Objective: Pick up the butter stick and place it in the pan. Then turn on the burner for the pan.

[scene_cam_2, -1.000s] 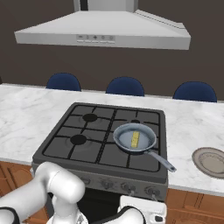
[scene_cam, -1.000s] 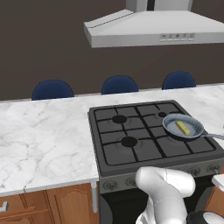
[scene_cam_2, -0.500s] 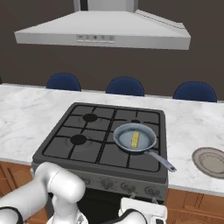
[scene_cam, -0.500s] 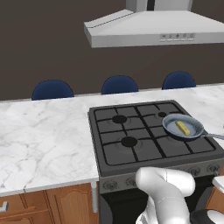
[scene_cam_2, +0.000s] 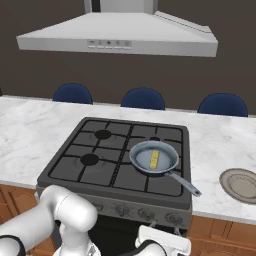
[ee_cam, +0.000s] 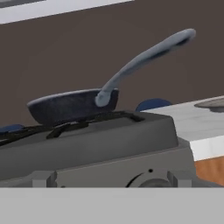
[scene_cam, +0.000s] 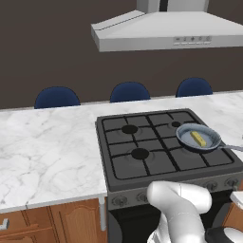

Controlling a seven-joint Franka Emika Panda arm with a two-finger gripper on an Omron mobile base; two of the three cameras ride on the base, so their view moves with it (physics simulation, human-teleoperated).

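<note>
While sitting on the front right burner of the stove (scene_cam: 161, 152), carrying the butter stick (scene_cam_2: 154, 159) flat on its floor (pale yellow, roughly at the middle of the pan (scene_cam_2: 165, 167)). Pointing the long grey pan handle (scene_cam_2: 186, 184) toward the front right corner of the stove, past the grate edge. Showing the pan (ee_cam: 70, 105) side-on from low in front through the hand view, with the handle rising up and to the right and 1 round knob (ee_cam: 146, 179) just below on the stove's front panel. Standing released and spread wide, the end effector, low in front of the stove with nothing between the tips. Lying well apart from the pan on the marble bench (scene_cam_2: 220, 145), to its right, a round grey plate (scene_cam_2: 241, 184). Hanging above the stove, a grey range hood (scene_cam: 175, 33). Lining up behind the bench, 3 blue chair backs (scene_cam: 130, 91).
</note>
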